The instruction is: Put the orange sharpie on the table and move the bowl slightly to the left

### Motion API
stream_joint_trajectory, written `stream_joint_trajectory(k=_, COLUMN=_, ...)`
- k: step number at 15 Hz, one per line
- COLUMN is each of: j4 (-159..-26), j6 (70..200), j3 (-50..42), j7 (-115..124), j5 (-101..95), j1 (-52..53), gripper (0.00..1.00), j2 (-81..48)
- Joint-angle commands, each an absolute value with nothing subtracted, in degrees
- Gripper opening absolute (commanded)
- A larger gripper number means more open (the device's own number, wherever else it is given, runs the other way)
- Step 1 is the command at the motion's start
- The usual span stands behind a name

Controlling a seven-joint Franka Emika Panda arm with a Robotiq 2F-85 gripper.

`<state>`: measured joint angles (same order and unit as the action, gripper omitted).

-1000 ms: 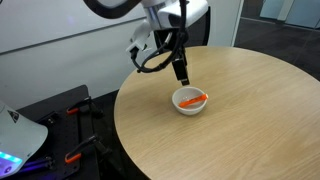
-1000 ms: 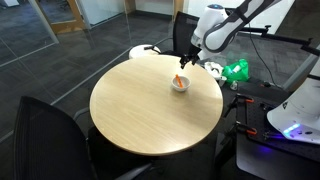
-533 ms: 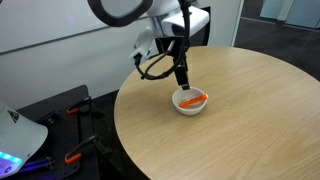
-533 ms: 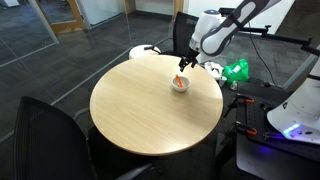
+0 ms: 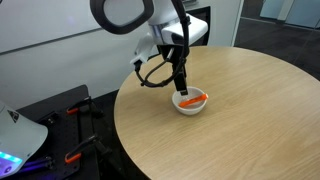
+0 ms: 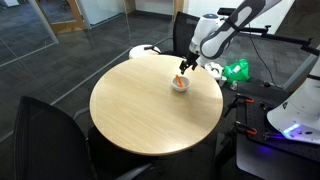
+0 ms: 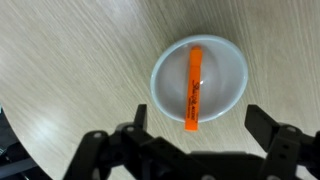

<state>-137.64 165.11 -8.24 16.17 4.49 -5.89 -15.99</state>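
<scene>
The orange sharpie (image 7: 195,88) lies across the small white bowl (image 7: 226,68), one end sticking out over the rim. The bowl sits on the round wood-grain table (image 7: 70,70). In both exterior views the bowl (image 5: 191,104) (image 6: 180,86) stands near the table's far edge with the sharpie (image 5: 192,99) in it. My gripper (image 7: 200,128) is open and empty, hovering just above the bowl, its fingers either side of the sharpie's near end. It also shows in both exterior views (image 5: 182,84) (image 6: 182,68).
The table (image 5: 240,120) (image 6: 140,110) has much bare top around the bowl. A dark chair (image 6: 50,135) stands near its front, another chair (image 6: 183,25) behind it. Robot equipment and a green object (image 6: 237,70) lie beside the table.
My gripper has come down toward the bowl. The bowl and sharpie have not moved.
</scene>
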Motion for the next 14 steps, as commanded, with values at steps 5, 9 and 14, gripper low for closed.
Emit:
stream_joint_trajectory(k=5, j4=-137.08, j6=176.3, j3=-11.09, j7=17.73, j5=5.34, j1=-1.79, gripper=1.0, j2=-22.33)
stream_joint_trajectory(k=9, j4=-136.2, j6=178.81, j3=-11.05, j7=17.01, j5=7.31, j1=-1.43, gripper=0.9, j2=-25.12)
stream_joint_trajectory(k=14, j4=-133.92, j6=178.94, j3=-10.38, j7=16.86, j5=9.14, j1=-1.4, gripper=0.72, j2=-28.04)
